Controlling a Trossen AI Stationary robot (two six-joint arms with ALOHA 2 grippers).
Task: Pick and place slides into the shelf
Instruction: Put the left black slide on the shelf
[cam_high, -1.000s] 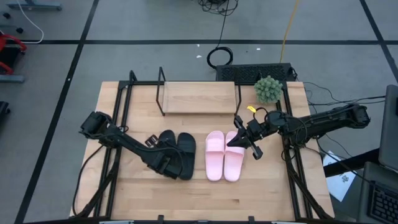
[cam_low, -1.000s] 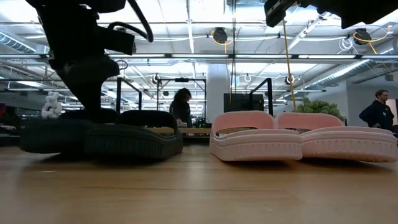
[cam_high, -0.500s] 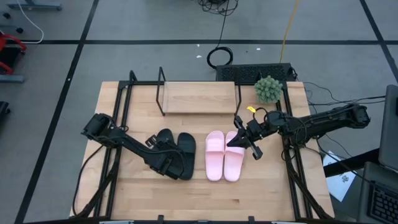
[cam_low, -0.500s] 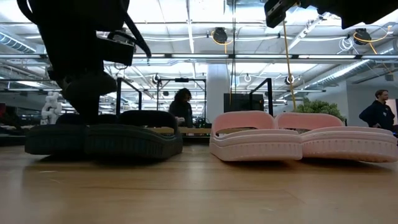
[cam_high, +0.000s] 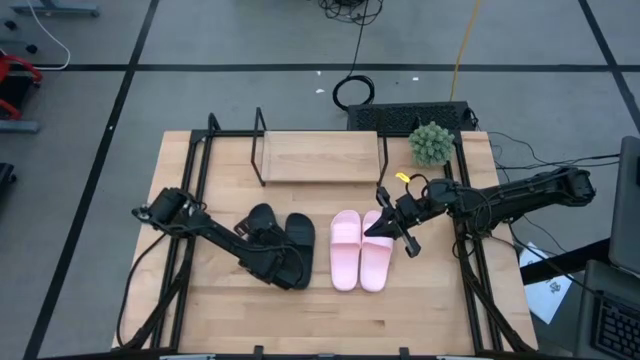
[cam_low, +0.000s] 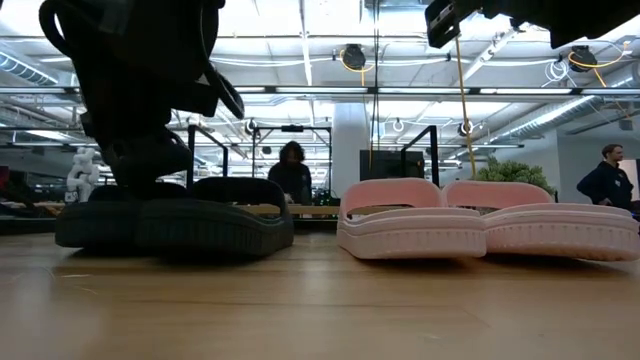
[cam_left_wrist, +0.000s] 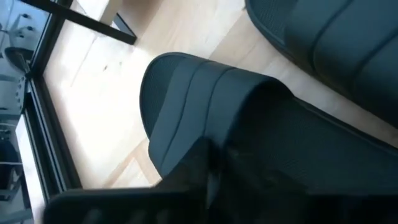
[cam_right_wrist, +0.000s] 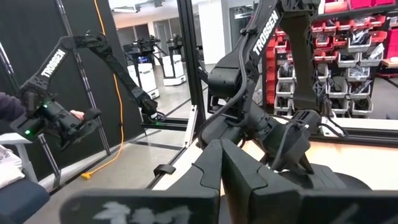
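Observation:
Two black slides (cam_high: 298, 250) lie side by side at the table's middle left, soles down, and two pink slides (cam_high: 358, 250) lie to their right. My left gripper (cam_high: 272, 262) is down on the left black slide (cam_high: 259, 222) and shut on it. My right gripper (cam_high: 396, 228) hangs shut above the table beside the right pink slide (cam_high: 375, 255), touching nothing. The shelf (cam_high: 320, 156), a light board in a black wire frame, stands at the far edge. My left gripper comes slanting down from the table's left onto the strap of the left black slide, at its outer side. The fingers (cam_left_wrist: 205, 177) close on the strap; the gripper itself hides the exact spot. The slide's sole (cam_low: 110, 225) rests on the table.
A small green plant (cam_high: 432, 143) stands at the far right corner beside the shelf. Black frame rails (cam_high: 190, 190) run along both table sides. People (cam_low: 291, 170) stand in the room behind. Bare tabletop (cam_high: 330, 315) lies along the near edge.
My left gripper has come down and toward the table's right onto the left black slide and has shut on it. The slide has slid a little toward its partner and turned, its far end swinging left. My right gripper has kept still.

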